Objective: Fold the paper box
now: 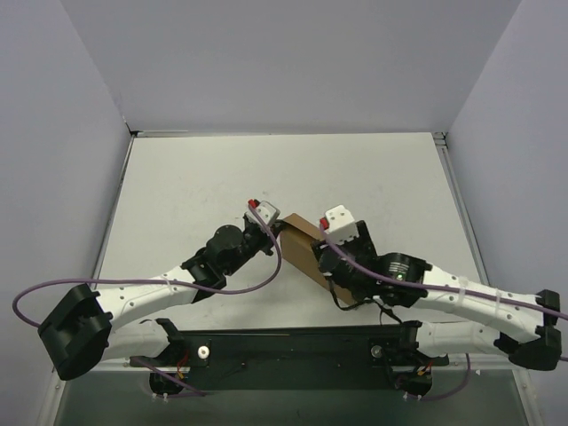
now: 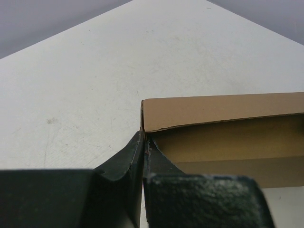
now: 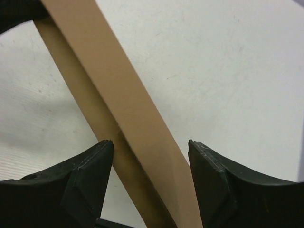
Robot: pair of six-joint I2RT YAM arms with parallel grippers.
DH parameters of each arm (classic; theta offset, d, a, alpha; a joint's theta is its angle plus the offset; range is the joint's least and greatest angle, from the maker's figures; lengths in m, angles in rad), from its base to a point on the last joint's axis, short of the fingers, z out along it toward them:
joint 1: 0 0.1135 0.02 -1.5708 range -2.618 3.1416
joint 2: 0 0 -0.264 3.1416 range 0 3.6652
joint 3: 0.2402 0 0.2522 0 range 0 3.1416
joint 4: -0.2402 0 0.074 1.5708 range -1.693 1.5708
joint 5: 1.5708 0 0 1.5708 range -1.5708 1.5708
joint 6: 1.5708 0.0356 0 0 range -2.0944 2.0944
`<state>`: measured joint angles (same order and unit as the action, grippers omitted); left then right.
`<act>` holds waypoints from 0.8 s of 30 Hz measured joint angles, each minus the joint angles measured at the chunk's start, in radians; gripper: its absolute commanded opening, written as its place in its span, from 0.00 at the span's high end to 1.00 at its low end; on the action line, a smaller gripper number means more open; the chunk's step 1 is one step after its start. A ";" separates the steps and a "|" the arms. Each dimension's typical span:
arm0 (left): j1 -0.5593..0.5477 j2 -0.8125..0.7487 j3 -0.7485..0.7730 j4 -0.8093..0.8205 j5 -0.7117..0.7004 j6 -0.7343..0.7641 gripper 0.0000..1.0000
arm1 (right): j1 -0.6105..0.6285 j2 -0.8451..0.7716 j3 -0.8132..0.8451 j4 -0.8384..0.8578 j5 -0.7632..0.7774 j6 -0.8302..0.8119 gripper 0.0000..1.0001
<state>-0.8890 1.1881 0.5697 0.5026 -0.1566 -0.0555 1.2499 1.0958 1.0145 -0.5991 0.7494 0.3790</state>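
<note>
Left hand [image 2: 143, 140] is pressed together and pinching the box [image 2: 223, 111]. It has the corner of an upright wall, with the thin brown edge clamped right between its dark fingers [image 2: 118, 166]. Just ahead of that grip the box's shallow inside lies open, walls raised around it.

Across from it, the right hand [image 3: 151, 142] is spread wide and straddles another wall of the same box. The cardboard strip runs up between its two fingers, close against one of them with a sliver of gap to the other, so nothing is gripped there.

The box sits low between the two hands, slanting across from one to the other. Beyond both hands the pale worktop [image 1: 266, 169] stretches away.
</note>
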 measured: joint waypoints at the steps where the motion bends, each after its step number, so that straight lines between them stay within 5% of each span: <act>1: -0.001 0.001 0.000 0.001 -0.002 0.002 1.00 | -0.019 -0.034 0.000 -0.011 -0.020 0.032 0.34; 10: -0.013 0.030 0.022 0.003 -0.037 0.016 1.00 | -0.212 -0.328 0.000 -0.064 -0.189 0.264 0.35; 19: -0.020 0.034 0.029 -0.003 -0.060 0.018 1.00 | -0.661 -0.457 -0.100 -0.150 -0.504 0.427 0.41; 24: -0.020 0.040 0.037 -0.008 -0.065 0.019 1.00 | -0.714 -0.562 -0.154 -0.206 -0.639 0.536 0.43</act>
<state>-0.9092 1.2282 0.6064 0.4942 -0.2218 -0.0360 0.5358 0.5343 0.8604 -0.8051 0.1108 0.9154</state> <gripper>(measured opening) 0.099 0.585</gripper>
